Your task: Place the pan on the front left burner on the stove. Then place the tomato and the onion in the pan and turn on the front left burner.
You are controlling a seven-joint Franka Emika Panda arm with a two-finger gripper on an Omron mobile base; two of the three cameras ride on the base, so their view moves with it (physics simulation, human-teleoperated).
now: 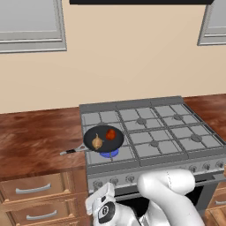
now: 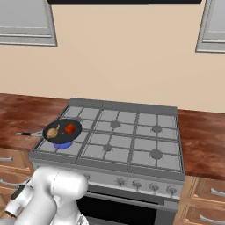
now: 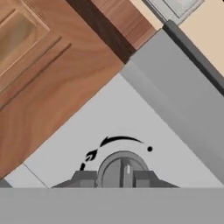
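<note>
Hand view: gripper [image 3: 121, 178] fingertips flank a stove [image 3: 131, 131] knob [image 3: 121, 168]; contact unclear

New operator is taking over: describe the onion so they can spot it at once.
Find the stove set in the wooden counter, then the black pan over the blue flame at its front left corner. Two small things lie in it: the onion is the tan bulb with a pointed tip, beside the red tomato.
</note>
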